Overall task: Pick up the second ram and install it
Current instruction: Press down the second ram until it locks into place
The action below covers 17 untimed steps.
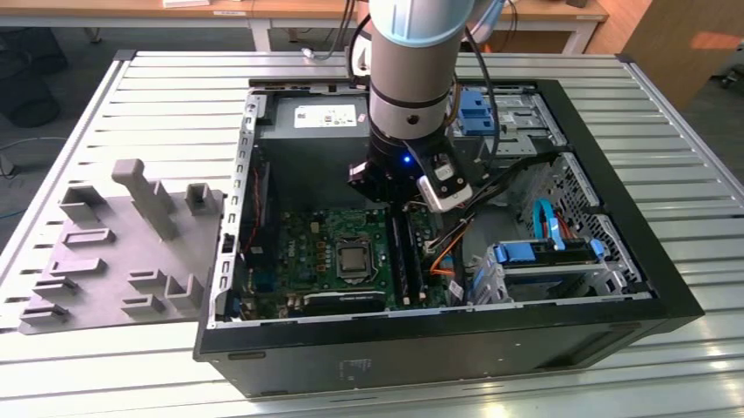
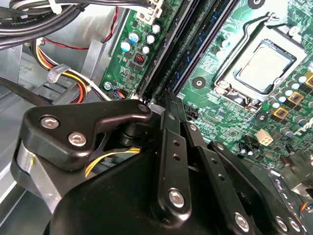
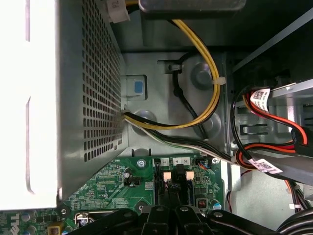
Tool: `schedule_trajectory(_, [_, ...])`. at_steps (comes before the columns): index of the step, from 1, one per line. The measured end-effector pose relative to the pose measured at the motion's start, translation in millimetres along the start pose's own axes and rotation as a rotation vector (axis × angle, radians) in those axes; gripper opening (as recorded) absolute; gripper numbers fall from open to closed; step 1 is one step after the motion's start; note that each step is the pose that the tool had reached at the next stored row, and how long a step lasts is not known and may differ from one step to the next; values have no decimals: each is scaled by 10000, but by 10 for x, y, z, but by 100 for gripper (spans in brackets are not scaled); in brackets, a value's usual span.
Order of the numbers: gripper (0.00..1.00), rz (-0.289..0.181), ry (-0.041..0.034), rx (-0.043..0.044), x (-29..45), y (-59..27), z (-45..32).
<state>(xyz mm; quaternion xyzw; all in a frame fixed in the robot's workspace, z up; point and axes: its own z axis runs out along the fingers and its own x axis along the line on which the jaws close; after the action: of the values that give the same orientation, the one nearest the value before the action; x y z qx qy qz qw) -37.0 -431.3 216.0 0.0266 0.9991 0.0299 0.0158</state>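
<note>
Exterior view, starting at its left: a grey moulded holder (image 1: 111, 252) lies on the slatted tabletop (image 1: 174, 87), well apart from the end effector (image 1: 402, 207) and outside the open computer case (image 1: 651, 287). The arm (image 1: 409, 78) reaches down into the case. Just beside the end effector, toward the exterior view's left, is the green motherboard (image 1: 314, 252) with its silver processor socket (image 1: 352, 258). The long black memory slots (image 1: 407, 261) run away from right under the tip. Further toward the exterior view's right, blue drive brackets (image 1: 546, 254) sit apart from it.

In the second wrist view, the end effector (image 2: 166, 98) has its fingers (image 2: 168, 147) drawn together. Their tip is at the near end of the second ram (image 2: 183, 54), which shows as a dark strip standing edge-up in the slots. The tip does not pinch the stick; I cannot tell whether it touches it.

In the first wrist view, yellow and black cables (image 3: 195, 58) hang beyond the end effector (image 3: 166, 213).
</note>
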Motion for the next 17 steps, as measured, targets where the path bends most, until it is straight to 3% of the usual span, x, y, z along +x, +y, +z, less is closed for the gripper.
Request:
schedule_trajectory(4, [11,1,-10,-30,-2,6,-37])
schedule_trajectory(9, [11,0,-1,-4,-6,12,-208])
schedule_trajectory(17, [11,-1,0,-1,-8,-10,-210])
